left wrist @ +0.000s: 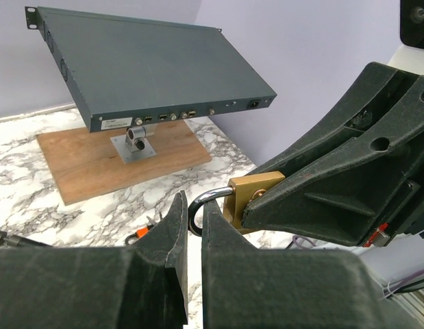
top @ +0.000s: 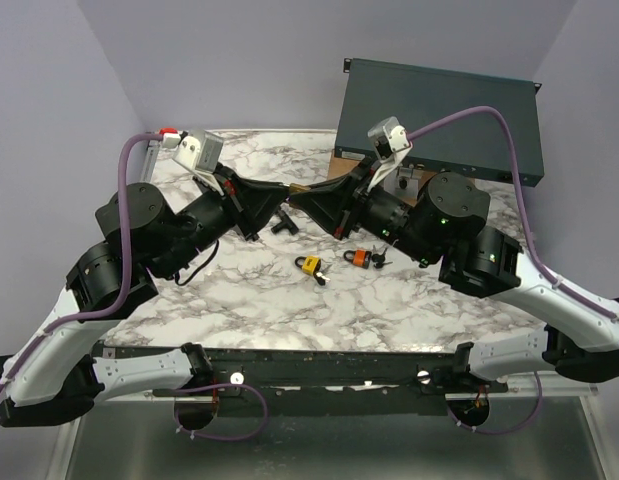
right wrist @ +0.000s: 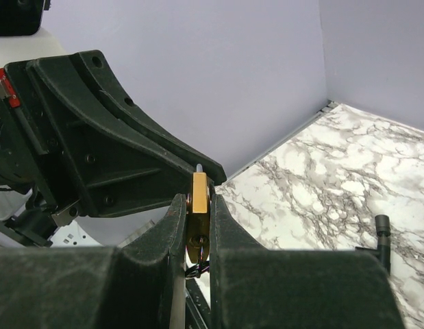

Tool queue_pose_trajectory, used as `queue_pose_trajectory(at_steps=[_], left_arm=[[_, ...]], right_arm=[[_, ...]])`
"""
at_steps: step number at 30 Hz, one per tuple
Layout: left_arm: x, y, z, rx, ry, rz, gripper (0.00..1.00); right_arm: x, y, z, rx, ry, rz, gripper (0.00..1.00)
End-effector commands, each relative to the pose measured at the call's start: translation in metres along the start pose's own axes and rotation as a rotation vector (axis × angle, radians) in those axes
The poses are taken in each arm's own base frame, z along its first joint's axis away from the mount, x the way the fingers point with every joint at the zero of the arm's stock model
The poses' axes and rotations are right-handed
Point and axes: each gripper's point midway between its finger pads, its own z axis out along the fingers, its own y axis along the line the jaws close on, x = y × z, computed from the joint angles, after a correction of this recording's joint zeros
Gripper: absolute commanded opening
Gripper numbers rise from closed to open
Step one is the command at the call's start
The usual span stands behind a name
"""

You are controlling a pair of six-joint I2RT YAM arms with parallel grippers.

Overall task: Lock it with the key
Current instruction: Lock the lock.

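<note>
The right gripper fingers are clamped on the padlock, held above the table. The left gripper fingers stand closed about the shackle. Whether they grip it cannot be determined.

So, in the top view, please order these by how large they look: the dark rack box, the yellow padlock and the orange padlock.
1. Dark rack box: clearly the largest.
2. Yellow padlock and orange padlock: they look about the same size, so I do not rank them.

Padlock: brass gold
Tabletop: white marble, grey veining
Board: brown wood
Rack unit: dark blue-grey
</note>
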Motion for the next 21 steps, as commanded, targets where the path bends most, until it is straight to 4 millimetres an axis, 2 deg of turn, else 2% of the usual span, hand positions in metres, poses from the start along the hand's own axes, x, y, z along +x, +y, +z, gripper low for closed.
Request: queue_pose_trajectory(at_steps=[1,5,8,11,14,17,21], left_arm=[[0.035,-0.172,-0.044,0.874,0.274,-0.162,0.00],[0.039,-0.159,-0.038,0.793,0.257,-0.146,0.00],[0.040,-0.133,-0.030,0.651,0.201,-0.111,0.00],[0.038,-0.112,-0.032,0.563,0.145,-0.089,0.00],[0.033,-0.094,-0.035,0.484,0.097,-0.070,0.00],[0.025,-0.077,-0.040,0.414,0.042,-0.052,0.00],[0.018,-0.057,-0.045,0.331,-0.014,-0.039,0.00]], right_arm=[[0.198,-0.050,0.059,0.157,0.447,-0.107,0.01],[0.189,-0.050,0.057,0.162,0.431,-0.108,0.01],[0.176,-0.047,0.053,0.153,0.405,-0.100,0.01],[0.160,-0.041,0.047,0.130,0.373,-0.093,0.01],[0.141,-0.037,0.039,0.111,0.331,-0.084,0.13],[0.125,-0.033,0.032,0.093,0.283,-0.080,0.21],[0.111,-0.029,0.023,0.072,0.239,-0.067,0.35]])
